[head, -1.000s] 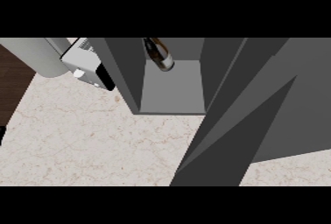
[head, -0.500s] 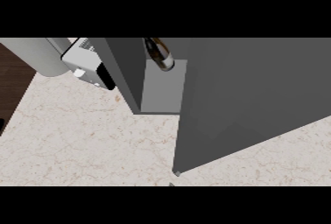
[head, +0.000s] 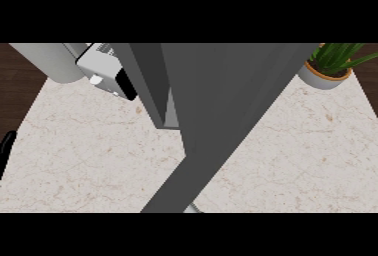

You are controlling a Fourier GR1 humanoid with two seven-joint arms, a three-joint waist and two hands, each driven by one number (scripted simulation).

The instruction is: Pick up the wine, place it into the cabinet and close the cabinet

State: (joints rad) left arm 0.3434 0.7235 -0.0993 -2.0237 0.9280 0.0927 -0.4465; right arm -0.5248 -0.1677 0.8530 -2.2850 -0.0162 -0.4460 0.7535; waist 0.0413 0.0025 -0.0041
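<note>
Marble counter (head: 81,150), pale w/ fine brown veins, fills most of the head view; dark wood strips show beyond its top-left and top-right corners.

Dark grey cabinet (head: 144,75) stands at centre-back of the counter. Its door (head: 221,100) is the biggest thing on the counter: a wide grey slab running from the top edge down, narrowing to a blunt band that runs off the bottom edge, slightly left of centre. The door covers almost the whole cabinet front. Only a thin light-grey strip of the inside (head: 170,107) shows betw. the cabinet's left wall and the door's edge, so the door isn't fully shut.

Wine: can't be seen anywhere on the counter or in that strip. The door hides the cabinet interior, so can't tell from this view whether it sits inside.

Top left: pale grey cylinder (head: 48,60) at the counter's back corner. Just right of it, touching or nearly so, a white appliance (head: 103,75) w/ a black side panel, tilted, its right end tucked behind the cabinet's left wall.

Top right: potted plant (head: 328,67), green blades in a light round pot w/ tan rim, at the back-right corner, apart from the cabinet.

L hand (head: 6,150): only a thin black sliver at the far left edge, mid-height; open or closed, can't tell.

R hand: not visible. A small grey bit (head: 193,208) pokes out beside the door's lower end at the bottom edge, too small to identify.
</note>
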